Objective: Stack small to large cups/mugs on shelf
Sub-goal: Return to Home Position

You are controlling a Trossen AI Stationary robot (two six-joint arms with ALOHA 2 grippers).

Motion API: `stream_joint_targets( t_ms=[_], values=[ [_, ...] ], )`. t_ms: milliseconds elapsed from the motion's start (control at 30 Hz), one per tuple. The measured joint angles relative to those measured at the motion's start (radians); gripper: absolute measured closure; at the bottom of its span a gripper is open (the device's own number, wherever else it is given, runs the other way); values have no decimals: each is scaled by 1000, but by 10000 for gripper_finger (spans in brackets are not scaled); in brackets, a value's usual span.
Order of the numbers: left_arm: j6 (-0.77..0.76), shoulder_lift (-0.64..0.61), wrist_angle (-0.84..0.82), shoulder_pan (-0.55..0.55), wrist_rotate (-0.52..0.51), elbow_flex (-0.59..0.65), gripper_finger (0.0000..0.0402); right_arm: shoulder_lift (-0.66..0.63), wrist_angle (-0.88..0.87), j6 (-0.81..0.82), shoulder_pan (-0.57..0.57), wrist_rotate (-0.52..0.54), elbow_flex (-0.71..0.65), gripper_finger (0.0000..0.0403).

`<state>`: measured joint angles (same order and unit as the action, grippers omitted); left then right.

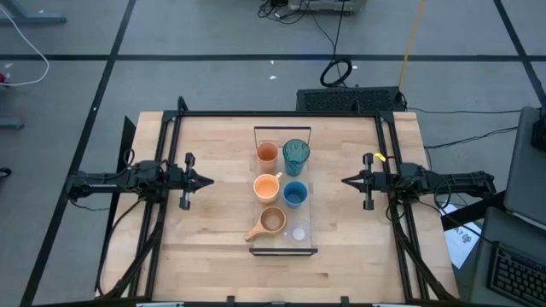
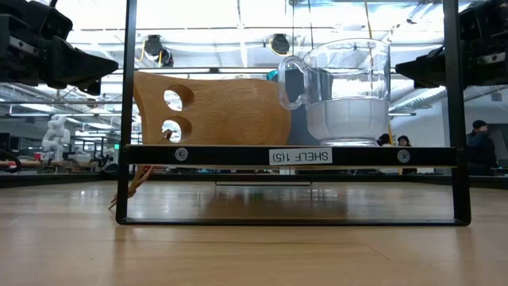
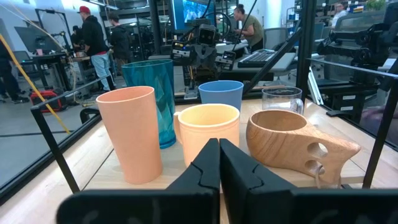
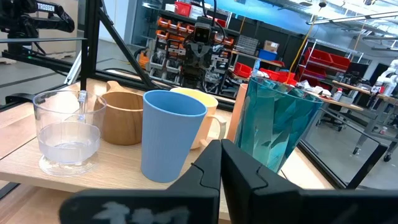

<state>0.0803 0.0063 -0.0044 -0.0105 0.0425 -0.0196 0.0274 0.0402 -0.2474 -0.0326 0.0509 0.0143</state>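
Observation:
The shelf (image 1: 282, 210) lies at the table's middle, and the cups stand on it in two rows. From far to near, one row holds the orange cup (image 1: 267, 153), the orange mug (image 1: 267, 186) and the tan wooden mug (image 1: 271, 222). The other holds the teal tumbler (image 1: 296, 156), the blue cup (image 1: 295, 194) and the small clear glass (image 1: 299, 232). My left gripper (image 1: 207, 180) hangs shut and level to the shelf's left, clear of it. My right gripper (image 1: 345, 181) hangs shut to the shelf's right, pointing at the cups.
A black frame (image 1: 171, 128) runs along the table's far, left and right edges. A keyboard (image 1: 350, 100) sits beyond the far edge. Bare wood lies between each gripper and the shelf. People stand in the room beyond the table (image 3: 93, 37).

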Motion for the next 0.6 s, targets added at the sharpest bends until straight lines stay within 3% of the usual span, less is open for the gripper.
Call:
stream_joint_targets(
  t_ms=[600],
  values=[
    [0, 0, 0, 0, 0, 0, 369, 0, 0, 0, 0, 0, 0, 403]
  ],
)
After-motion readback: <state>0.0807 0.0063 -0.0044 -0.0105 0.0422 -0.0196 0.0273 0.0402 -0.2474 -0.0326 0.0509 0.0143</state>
